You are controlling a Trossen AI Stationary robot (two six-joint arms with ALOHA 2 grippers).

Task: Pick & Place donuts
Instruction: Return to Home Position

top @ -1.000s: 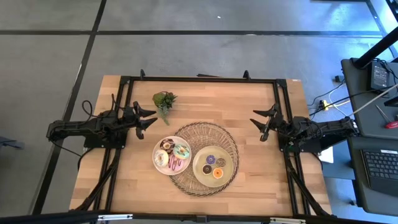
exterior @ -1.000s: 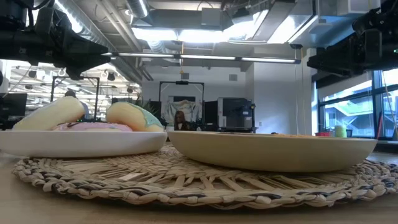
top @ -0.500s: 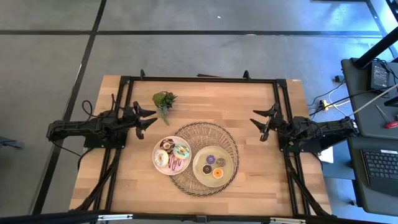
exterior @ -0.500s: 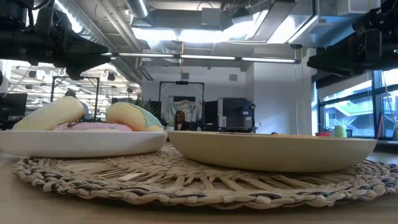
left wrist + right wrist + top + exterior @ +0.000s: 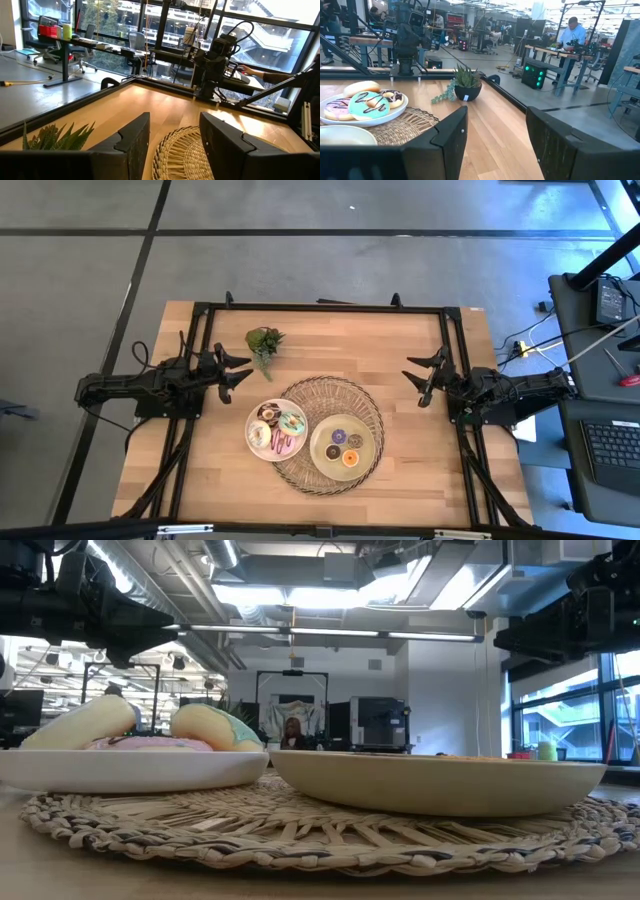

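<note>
Several small iced donuts [image 5: 277,431] lie on a white plate [image 5: 254,420], among them a mint green one [image 5: 368,105], a pink one and a cream one. Three more donuts [image 5: 345,446], purple, brown and orange, sit in a pale-beige plate [image 5: 320,452]. Both plates rest on a round woven mat [image 5: 330,395]. My left gripper [image 5: 240,372] hovers open at the table's left side, above and left of the white plate. My right gripper [image 5: 424,375] hovers open at the table's right side, beyond the mat.
A green leafy plant sprig [image 5: 264,342] in a dark pot stands on the far left part of the table, close to my left gripper. A black frame [image 5: 320,308] runs around the tabletop. Bare wood lies at the far middle and near edge.
</note>
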